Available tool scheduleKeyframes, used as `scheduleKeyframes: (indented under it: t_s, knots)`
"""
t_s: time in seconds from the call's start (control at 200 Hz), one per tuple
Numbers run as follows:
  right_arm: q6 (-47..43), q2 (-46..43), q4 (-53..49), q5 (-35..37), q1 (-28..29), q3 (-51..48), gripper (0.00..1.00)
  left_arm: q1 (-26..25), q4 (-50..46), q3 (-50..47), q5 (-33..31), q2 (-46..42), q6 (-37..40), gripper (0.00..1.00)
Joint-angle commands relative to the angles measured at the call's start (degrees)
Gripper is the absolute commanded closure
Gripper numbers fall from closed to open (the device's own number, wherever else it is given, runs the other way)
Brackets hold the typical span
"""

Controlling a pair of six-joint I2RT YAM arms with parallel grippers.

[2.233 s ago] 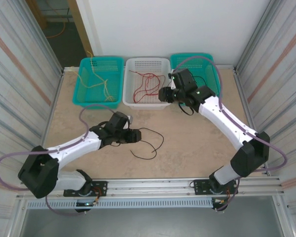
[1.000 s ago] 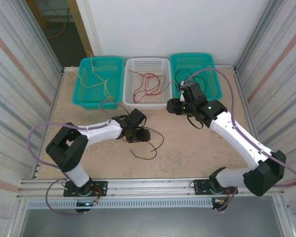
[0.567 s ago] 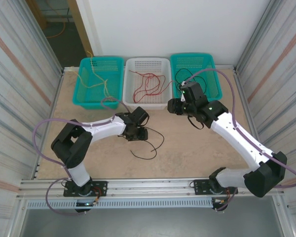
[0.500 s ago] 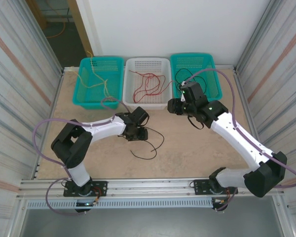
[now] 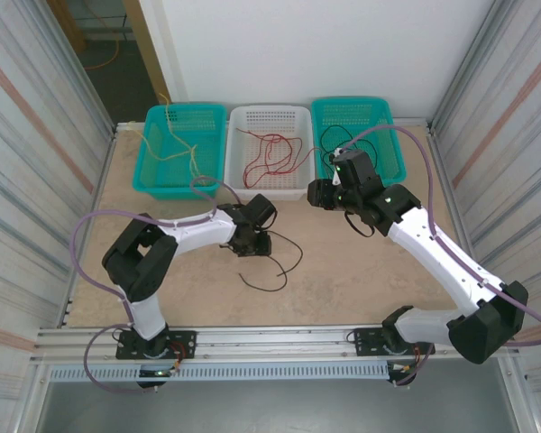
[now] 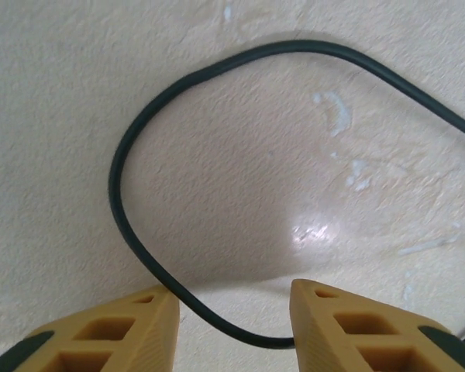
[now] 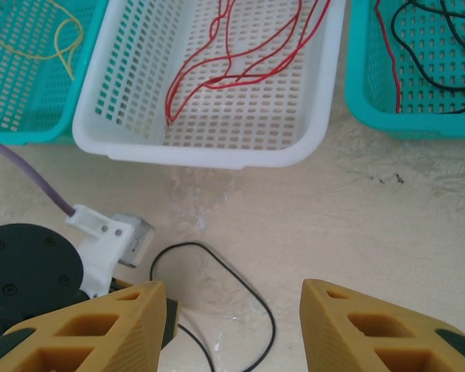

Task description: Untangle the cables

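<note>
The table (image 5: 361, 280) carries three baskets along its far edge, and across it the left arm (image 5: 185, 236) has shifted over the last two seconds, its elbow drawn in and its wrist pushed out toward the middle. The right arm (image 5: 433, 253) has only eased back a little from the baskets. The left teal basket (image 5: 180, 192) holds the pale yellow cables (image 5: 176, 149), the white basket (image 5: 266, 192) holds the red cables (image 5: 270, 153), and the right teal basket (image 7: 356, 85) holds black strands (image 7: 426, 70) and one red. The right pincer (image 7: 234, 298) hovers in front of the white basket, about half open with nothing in it. The left pincer (image 6: 234, 298) has come down close to the table and has been narrowing. Its fingers are still apart, and the lower bend of the black cable (image 6: 112, 186) runs between them, not yet pinched. That cable lies loose on the table in an open loop (image 5: 298, 255), clear of any other strand. The sorting looks nearly finished, with this last black cable about to be gripped and probably bound for the right teal basket.
</note>
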Motion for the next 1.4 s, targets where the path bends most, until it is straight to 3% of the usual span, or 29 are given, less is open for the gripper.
scheduleKeyframes:
  t_s: [0.0,0.2,0.321,0.737,0.982,1.398]
  knots:
    - [0.68,-1.72,-0.69,0.90,-0.32,-0.12,0.51,-0.35,-0.08,2.24,-0.33,1.45,0.85,0.69]
    - [0.51,-2.19,-0.86,0.91,-0.40,-0.02,0.51,-0.10,-0.10,3.03,-1.08,1.60,1.81,0.85]
    - [0.31,-2.49,-1.12,0.65,-0.34,0.05,0.51,-0.12,1.35,2.15,-1.85,-1.22,2.17,1.00]
    - [1.07,-1.78,0.11,-1.46,2.48,1.01,0.45,3.34,-0.74,6.88,-3.06,-23.26,5.76,1.00]
    - [4.72,0.61,6.57,-2.23,8.72,-0.49,0.41,7.07,4.60,6.72,2.51,-34.02,4.77,1.00]
    - [10.54,4.10,13.81,-5.33,10.81,-3.11,0.37,10.73,11.64,6.59,10.55,-42.29,0.57,1.00]
